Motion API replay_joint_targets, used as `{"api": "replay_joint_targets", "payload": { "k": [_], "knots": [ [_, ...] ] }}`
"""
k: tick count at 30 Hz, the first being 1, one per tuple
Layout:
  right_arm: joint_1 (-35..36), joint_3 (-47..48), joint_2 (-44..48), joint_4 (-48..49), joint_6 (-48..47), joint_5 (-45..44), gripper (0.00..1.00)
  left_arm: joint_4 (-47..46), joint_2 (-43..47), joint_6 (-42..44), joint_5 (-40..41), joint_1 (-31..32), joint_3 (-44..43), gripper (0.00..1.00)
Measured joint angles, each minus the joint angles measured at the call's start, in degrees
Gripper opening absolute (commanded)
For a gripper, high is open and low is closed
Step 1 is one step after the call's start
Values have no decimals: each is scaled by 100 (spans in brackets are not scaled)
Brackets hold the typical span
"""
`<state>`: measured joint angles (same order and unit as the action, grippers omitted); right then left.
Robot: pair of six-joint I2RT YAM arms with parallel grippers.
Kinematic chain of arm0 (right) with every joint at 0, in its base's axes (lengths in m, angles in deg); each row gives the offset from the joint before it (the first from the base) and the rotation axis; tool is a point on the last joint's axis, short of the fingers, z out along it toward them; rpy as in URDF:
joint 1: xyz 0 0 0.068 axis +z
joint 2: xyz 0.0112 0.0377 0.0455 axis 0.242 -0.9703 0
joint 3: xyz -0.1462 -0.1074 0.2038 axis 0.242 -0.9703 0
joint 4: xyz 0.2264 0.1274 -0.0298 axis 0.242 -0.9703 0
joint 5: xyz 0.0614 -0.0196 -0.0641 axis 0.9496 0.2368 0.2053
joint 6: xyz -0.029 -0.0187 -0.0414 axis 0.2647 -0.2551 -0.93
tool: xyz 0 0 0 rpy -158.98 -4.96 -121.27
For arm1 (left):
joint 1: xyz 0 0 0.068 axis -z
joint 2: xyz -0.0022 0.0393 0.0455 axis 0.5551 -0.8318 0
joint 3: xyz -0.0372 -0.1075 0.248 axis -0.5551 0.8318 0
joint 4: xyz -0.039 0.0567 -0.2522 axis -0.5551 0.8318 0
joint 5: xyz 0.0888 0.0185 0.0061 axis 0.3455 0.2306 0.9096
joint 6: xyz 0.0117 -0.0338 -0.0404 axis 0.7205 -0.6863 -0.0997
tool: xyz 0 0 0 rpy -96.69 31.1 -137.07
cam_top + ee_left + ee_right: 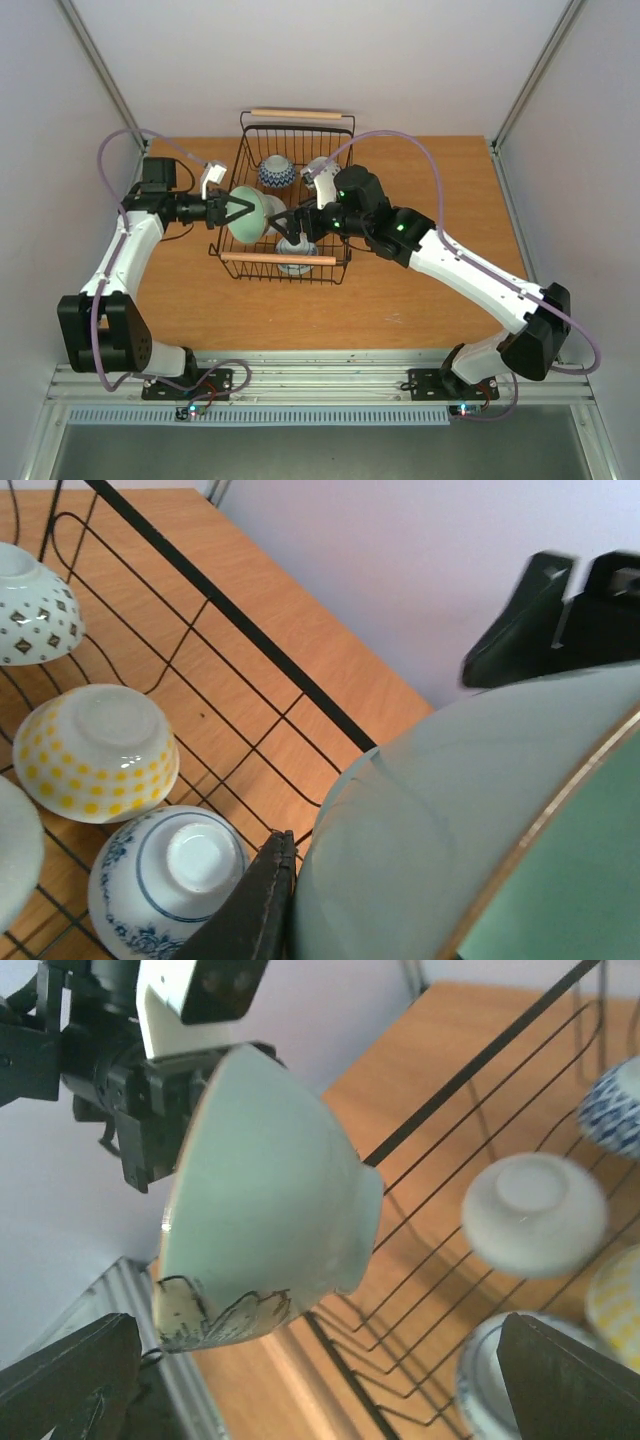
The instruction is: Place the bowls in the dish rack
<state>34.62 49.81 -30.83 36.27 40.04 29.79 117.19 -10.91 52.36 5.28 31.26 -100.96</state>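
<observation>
The wooden table (420, 290) carries the black wire dish rack (297, 114). Over its left side, the left gripper (243, 210) is clamped on the rim of a pale green bowl (252, 215) that is tipped sideways. The right gripper (281, 223) faces the bowl's base, jaws spread wide. Smaller bowls (95, 750) lie upturned inside the rack.

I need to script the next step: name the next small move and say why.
Probably move the right gripper in on the green bowl. Its jaws stand wide open beside it, while the left gripper is shut on its rim, holding it above the left side of the dish rack.
</observation>
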Motion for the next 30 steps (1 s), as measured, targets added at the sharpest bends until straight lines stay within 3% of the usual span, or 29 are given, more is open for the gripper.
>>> {"api": "replay_joint_targets", "payload": {
  "k": [8,15,21,30],
  "knots": [
    [-566,-848,-304,1593,1360,1558,99,-13,0,15,-348,-22,127,0],
    [-776,-1104,-597,2787,2186,2361,99,79,0,245,-586,-50,127,0],
    [-741,-1117,-603,3254,2339,2684,99,153,-9,350,-610,-52,127,0],
    [-581,-1054,-726,3211,2280,2804,99,192,-188,352,-599,-52,127,1]
  ]
}}
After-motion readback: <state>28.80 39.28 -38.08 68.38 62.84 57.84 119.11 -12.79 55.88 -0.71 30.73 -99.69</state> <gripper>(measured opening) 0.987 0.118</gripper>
